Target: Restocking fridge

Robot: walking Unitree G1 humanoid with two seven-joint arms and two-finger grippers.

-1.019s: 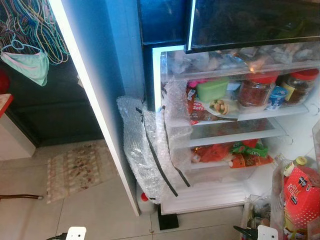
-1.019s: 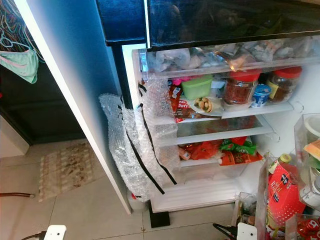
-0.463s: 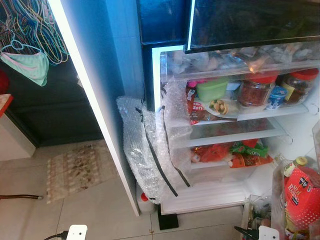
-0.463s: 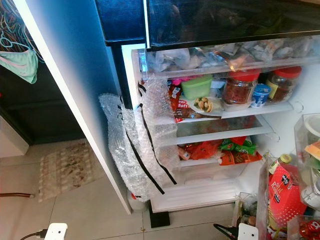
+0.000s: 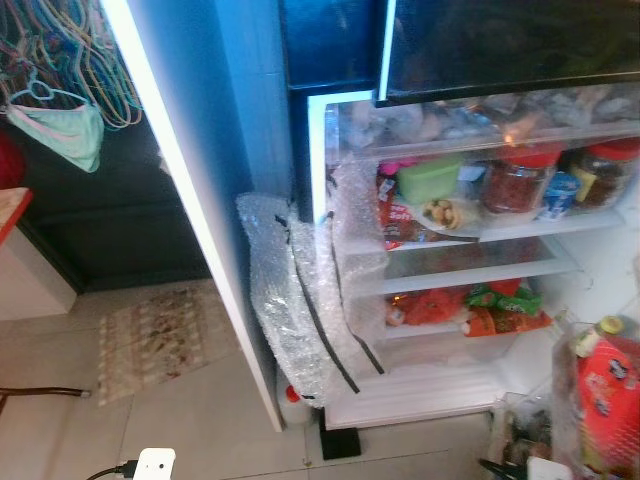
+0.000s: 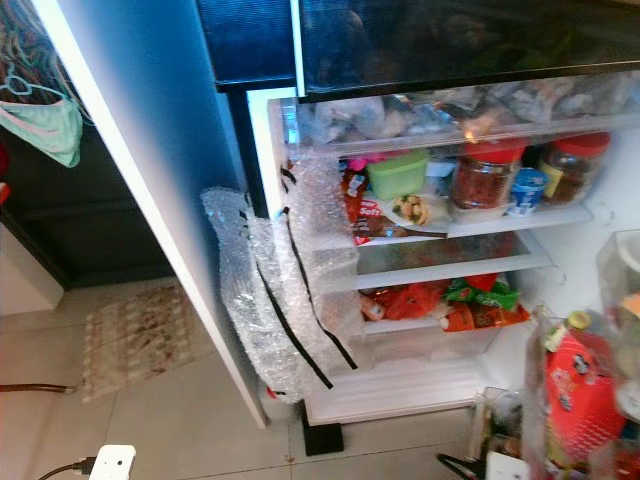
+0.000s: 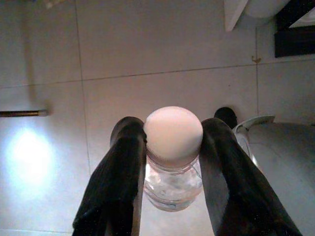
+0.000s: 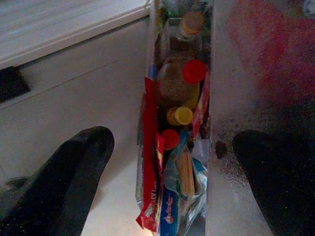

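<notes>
Left wrist: bottle (image 7: 173, 157) between fingers (image 7: 118, 182).

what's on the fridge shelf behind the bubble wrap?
On the shelf beside the bubble wrap: a green tub, a plate of food, red-lidded jars and a small blue pot. A red packet is partly covered; anything further left is hidden.

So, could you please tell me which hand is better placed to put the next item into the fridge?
Left, probably: the left hand is already shut on a white-capped bottle over the floor, while the right hand hangs open and holds nothing.
</notes>
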